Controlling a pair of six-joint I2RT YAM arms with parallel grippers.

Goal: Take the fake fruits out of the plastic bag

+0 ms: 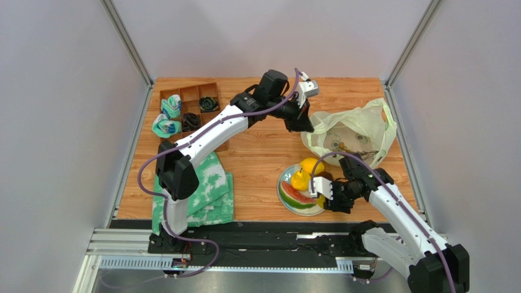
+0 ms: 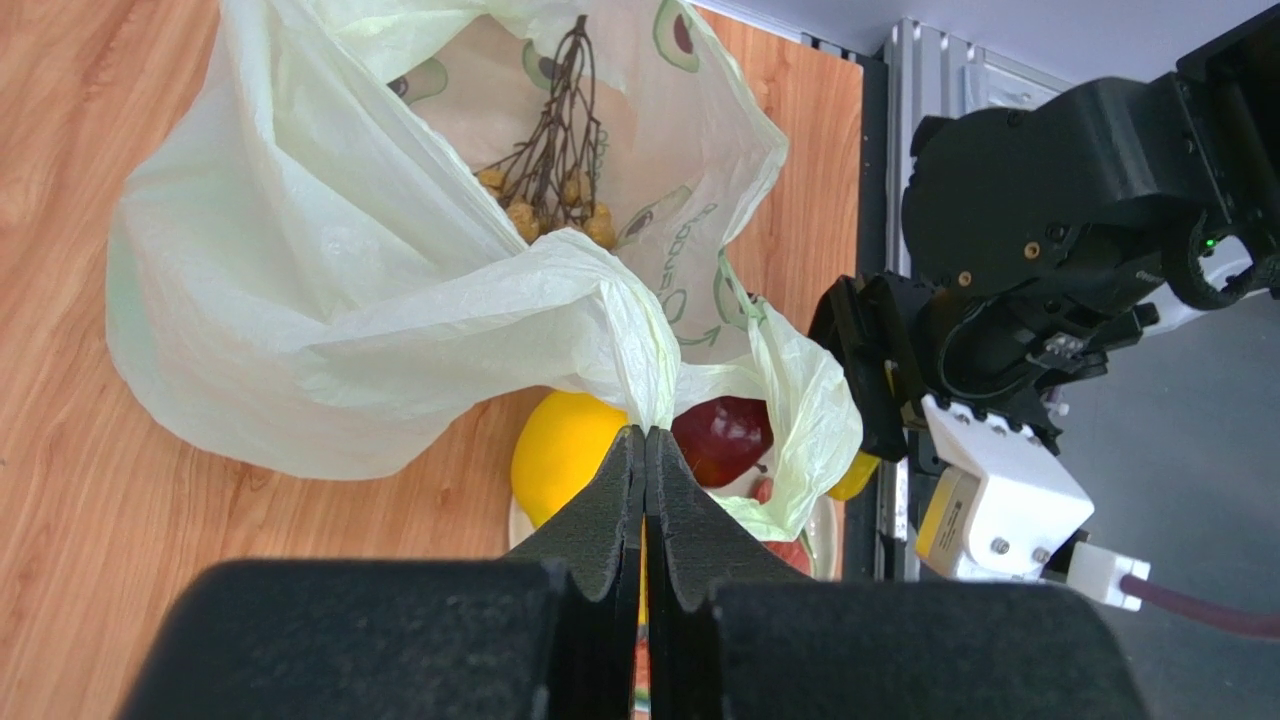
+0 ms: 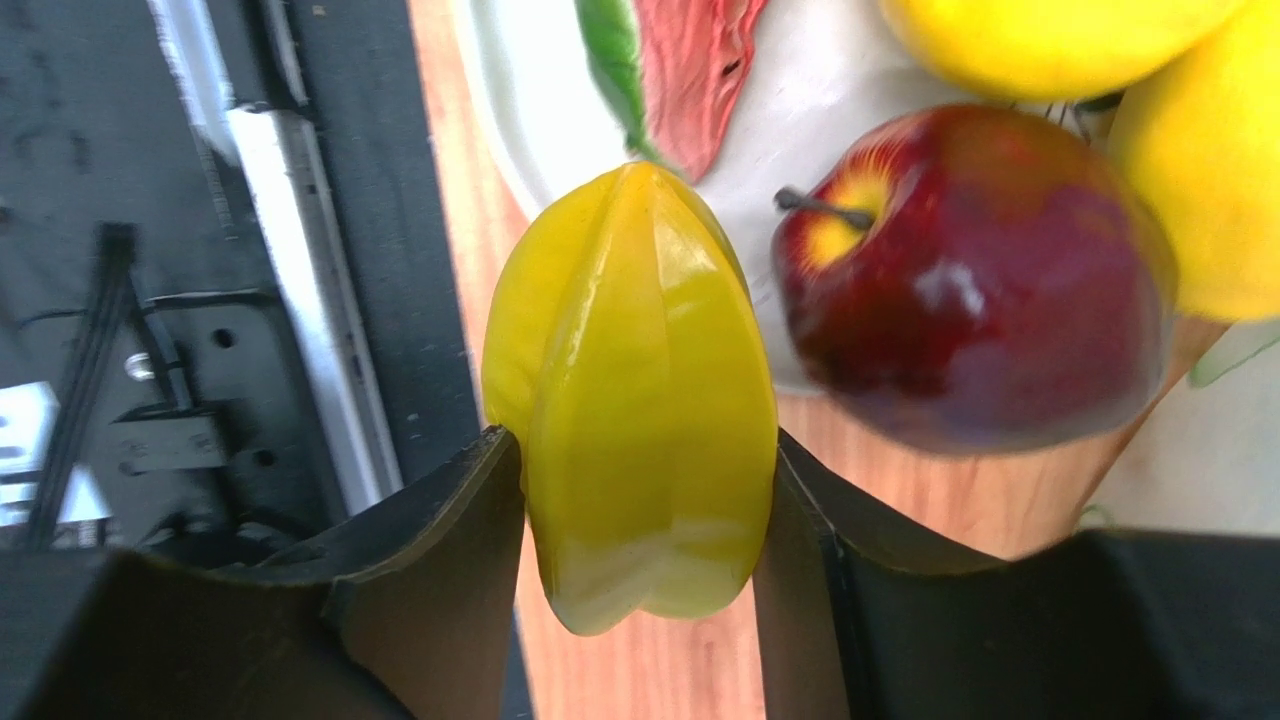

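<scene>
Left gripper [image 2: 646,438] is clamped shut on the bag [image 2: 346,285] edge; right gripper [image 3: 643,450] grips the yellow-green fruit [image 3: 631,345] beside the apple [image 3: 977,285], over the plate [image 3: 519,90] rim.

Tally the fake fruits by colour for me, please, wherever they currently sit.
Yellow: 3 (lemon, pear, starfruit in right claw)
Dark red: 1 (apple)
Red-green: 1 (watermelon slice)
Brown: 1 (bunch in plastic bag)
Total: 6
</scene>
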